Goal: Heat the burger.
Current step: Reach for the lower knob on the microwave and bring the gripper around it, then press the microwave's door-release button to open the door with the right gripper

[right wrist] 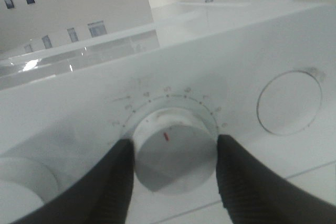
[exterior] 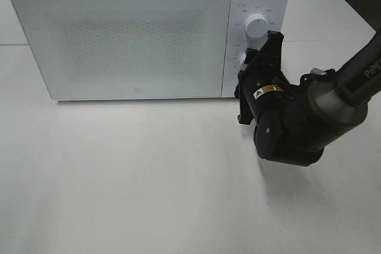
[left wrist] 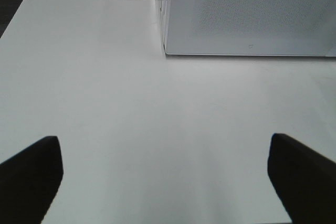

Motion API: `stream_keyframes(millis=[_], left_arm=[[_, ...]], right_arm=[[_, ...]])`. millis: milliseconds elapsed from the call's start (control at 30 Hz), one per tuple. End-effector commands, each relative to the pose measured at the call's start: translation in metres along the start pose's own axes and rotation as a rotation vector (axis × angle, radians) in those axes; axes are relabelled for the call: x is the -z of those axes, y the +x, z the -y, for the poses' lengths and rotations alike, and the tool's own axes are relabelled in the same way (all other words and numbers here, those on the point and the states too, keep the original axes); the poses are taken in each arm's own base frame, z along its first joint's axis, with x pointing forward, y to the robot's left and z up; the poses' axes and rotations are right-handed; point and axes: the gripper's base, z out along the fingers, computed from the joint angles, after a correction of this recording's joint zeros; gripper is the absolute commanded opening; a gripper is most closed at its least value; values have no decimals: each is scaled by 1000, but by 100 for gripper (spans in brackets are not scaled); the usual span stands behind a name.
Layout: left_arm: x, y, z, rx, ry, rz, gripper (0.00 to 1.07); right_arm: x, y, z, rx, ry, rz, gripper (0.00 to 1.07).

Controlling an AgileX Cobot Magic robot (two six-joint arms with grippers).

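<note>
Pinching the lower dial [right wrist: 176,158], the right pincer [right wrist: 175,141] hangs off a "PiPE"-lettered arm [exterior: 357,75]; left pincer [left wrist: 164,145] gapes empty.

One white microwave [exterior: 119,34] with two dials [exterior: 256,25]

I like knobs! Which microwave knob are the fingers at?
The lower knob, with the red mark, sits between the right fingers; the upper knob stands free.

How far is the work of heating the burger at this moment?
Not done yet: the white microwave oven has its door closed; the burger is not visible, perhaps inside. In hand: the right gripper clasps the round white lower dial. Remaining: finish setting it and let it heat. The left gripper hangs open over the white table.
</note>
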Motion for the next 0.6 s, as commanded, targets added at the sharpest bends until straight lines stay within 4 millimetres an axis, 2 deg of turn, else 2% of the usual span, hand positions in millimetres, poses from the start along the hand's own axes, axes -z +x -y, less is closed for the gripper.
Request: stream_keyframes(millis=[33, 67, 233, 467, 600], left_arm=[[1, 2, 0, 1, -1, 15, 98], [1, 2, 0, 1, -1, 15, 98], [1, 2, 0, 1, -1, 15, 98], [1, 2, 0, 1, -1, 15, 98], [1, 2, 0, 1, -1, 15, 98]], right_arm=[[-4, 8, -9, 26, -41, -37, 56], [-4, 5, -9, 35, -49, -20, 61], [1, 3, -7, 97, -32, -20, 68], [10, 1, -11, 197, -6, -40, 68], [20, 1, -18, 337, 47, -93, 68]])
